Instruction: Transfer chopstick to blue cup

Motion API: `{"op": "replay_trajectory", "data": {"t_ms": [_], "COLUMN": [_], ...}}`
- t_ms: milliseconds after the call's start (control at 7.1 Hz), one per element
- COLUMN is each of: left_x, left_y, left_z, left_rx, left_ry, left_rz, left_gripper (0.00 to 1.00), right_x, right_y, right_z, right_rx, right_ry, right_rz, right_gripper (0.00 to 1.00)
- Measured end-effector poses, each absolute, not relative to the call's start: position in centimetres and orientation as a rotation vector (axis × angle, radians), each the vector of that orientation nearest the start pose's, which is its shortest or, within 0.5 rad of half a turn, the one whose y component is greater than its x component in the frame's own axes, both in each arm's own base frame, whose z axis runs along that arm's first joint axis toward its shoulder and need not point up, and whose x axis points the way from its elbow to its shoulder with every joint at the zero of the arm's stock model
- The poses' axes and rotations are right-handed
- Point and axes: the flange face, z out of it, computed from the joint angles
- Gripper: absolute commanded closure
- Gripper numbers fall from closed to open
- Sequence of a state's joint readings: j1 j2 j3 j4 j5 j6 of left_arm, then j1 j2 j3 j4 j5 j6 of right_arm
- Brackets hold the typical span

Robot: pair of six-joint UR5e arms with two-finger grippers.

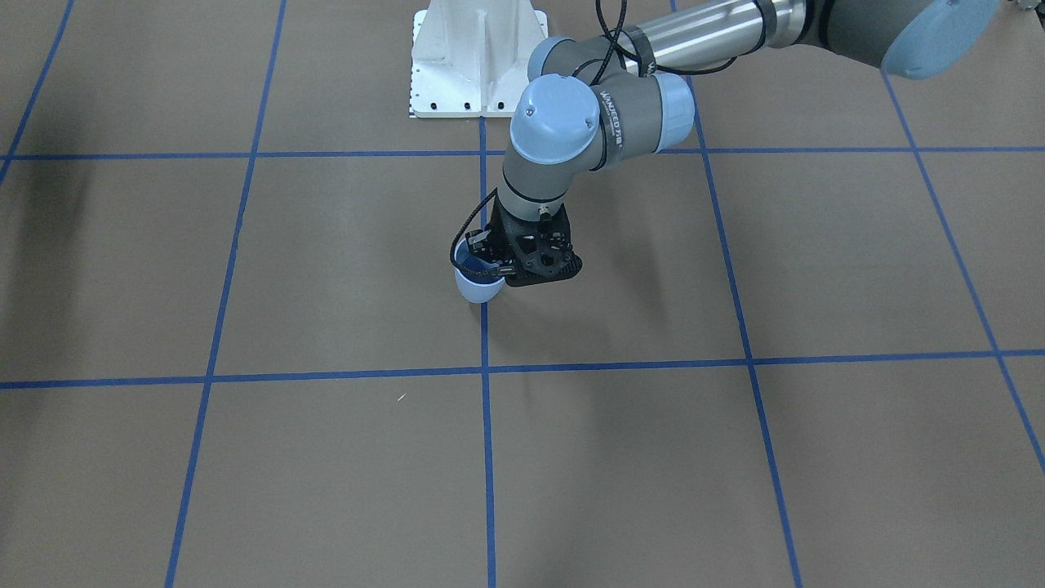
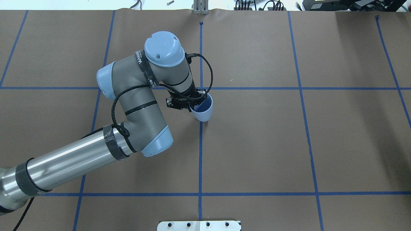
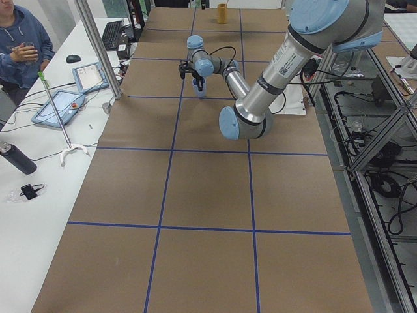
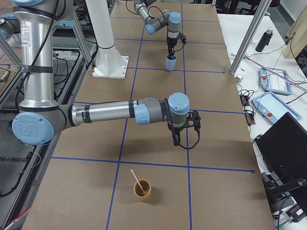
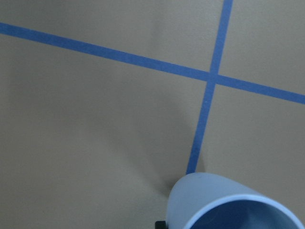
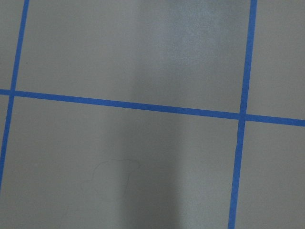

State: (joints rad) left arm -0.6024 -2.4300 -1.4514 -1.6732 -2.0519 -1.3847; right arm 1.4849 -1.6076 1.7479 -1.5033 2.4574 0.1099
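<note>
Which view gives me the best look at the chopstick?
Exterior right: the chopstick stands out, leaning in the tan cup. Exterior left shows only that cup, far off; the stick is too small to tell. No other view shows it.

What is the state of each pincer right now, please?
Left pincer: closed on the rim of the blue cup.
Right pincer: wide open.
</note>
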Motion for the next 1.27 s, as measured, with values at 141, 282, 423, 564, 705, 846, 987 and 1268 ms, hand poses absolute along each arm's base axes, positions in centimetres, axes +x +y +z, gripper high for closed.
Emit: {"op": "replay_trajectory", "data": {"t_ms": [141, 282, 423, 564, 705, 846, 987, 1268], "left_x": [56.5, 56.6, 56.8, 56.8, 56.3, 55.3, 53.2, 47.2], "left_y": [-49.4, -49.3, -49.2, -49.1, -48.8, -48.3, -47.9, -48.1], "left_z": [16.1, 16.4, 16.6, 16.5, 15.9, 14.9, 14.0, 14.5], "left_rx": [-0.095, -0.088, -0.081, -0.077, -0.072, -0.066, -0.057, -0.023], "left_ry": [0.931, 0.925, 0.92, 0.921, 0.935, 0.953, 0.968, 0.984], "left_rz": [-0.186, -0.188, -0.19, -0.189, -0.186, -0.181, -0.185, -0.217], "left_gripper": [0.47, 0.17, 0.02, 0.02, 0.02, 0.02, 0.02, 0.02], "right_x": [1.4, 1.4, 1.4, 1.4, 1.4, 1.5, 1.9, 5.8], "right_y": [-48.6, -48.6, -48.6, -48.6, -48.6, -48.6, -48.5, -46.9], "right_z": [57.4, 57.4, 57.3, 57.3, 57.3, 57.3, 57.2, 58.1], "right_rx": [0.106, 0.106, 0.107, 0.107, 0.107, 0.109, 0.114, 0.136], "right_ry": [-0.898, -0.898, -0.898, -0.898, -0.898, -0.896, -0.893, -0.858], "right_rz": [-0.069, -0.07, -0.07, -0.07, -0.07, -0.071, -0.063, 0.017], "right_gripper": [0.0, 0.0, 0.0, 0.0, 0.0, 0.0, 0.0, 0.0]}}
